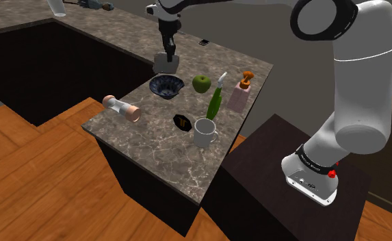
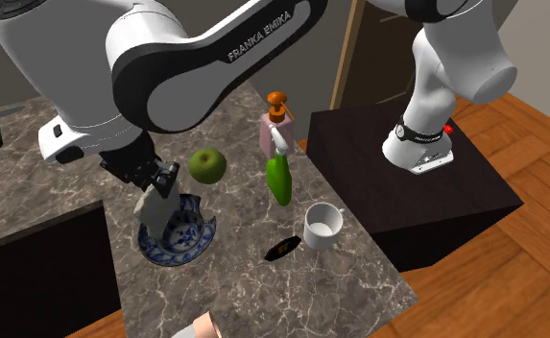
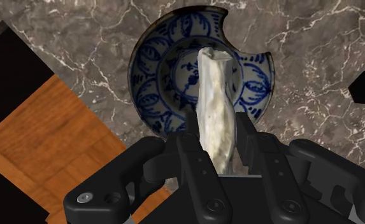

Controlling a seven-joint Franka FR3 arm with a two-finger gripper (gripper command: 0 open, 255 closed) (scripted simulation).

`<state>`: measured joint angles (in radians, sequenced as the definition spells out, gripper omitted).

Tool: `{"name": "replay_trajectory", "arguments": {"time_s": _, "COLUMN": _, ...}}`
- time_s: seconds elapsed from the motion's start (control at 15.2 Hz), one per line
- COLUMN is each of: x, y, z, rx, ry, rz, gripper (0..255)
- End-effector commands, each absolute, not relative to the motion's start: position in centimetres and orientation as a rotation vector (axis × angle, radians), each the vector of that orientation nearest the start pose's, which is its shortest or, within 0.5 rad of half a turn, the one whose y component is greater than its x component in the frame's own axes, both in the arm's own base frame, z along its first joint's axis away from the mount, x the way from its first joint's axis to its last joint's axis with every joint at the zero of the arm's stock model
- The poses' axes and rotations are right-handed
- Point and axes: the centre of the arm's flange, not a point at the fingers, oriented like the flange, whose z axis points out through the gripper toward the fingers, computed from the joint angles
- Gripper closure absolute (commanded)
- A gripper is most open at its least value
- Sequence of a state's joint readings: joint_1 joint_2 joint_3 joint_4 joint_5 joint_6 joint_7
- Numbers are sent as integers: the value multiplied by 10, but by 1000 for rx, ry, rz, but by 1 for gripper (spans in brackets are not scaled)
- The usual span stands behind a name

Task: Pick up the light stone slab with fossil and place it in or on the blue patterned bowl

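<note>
The stone slab (image 3: 216,108) hangs edge-on above the blue bowl (image 3: 149,70), its flat faces pinched in my claw (image 3: 218,137), which is closed firmly around it. I judge it stiff, heavy and brittle; those faces are the right hold. One slab, one bowl, one apple (image 1: 201,83) at the bowl's three o'clock, shoulder view.

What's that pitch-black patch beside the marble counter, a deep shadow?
Shoulder view: a flat black area, uniform, not a cast shadow. Wrist view: the slab in the gripper and the bowl beneath it are evenly lit, no glare.
</note>
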<state>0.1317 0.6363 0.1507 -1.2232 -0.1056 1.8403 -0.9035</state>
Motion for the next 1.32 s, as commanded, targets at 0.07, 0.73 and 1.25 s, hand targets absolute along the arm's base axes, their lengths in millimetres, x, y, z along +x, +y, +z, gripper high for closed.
{"name": "replay_trajectory", "arguments": {"time_s": 0.07, "x": 714, "y": 168, "z": 388, "rx": -2611, "ry": -1761, "rz": 23, "gripper": 255}}
{"name": "replay_trajectory", "arguments": {"time_s": 0.73, "x": 714, "y": 168, "z": 335, "rx": -2611, "ry": -1761, "rz": 23, "gripper": 255}}
{"name": "replay_trajectory", "arguments": {"time_s": 1.25, "x": 714, "y": 168, "z": 322, "rx": -2611, "ry": -1761, "rz": 23, "gripper": 255}}
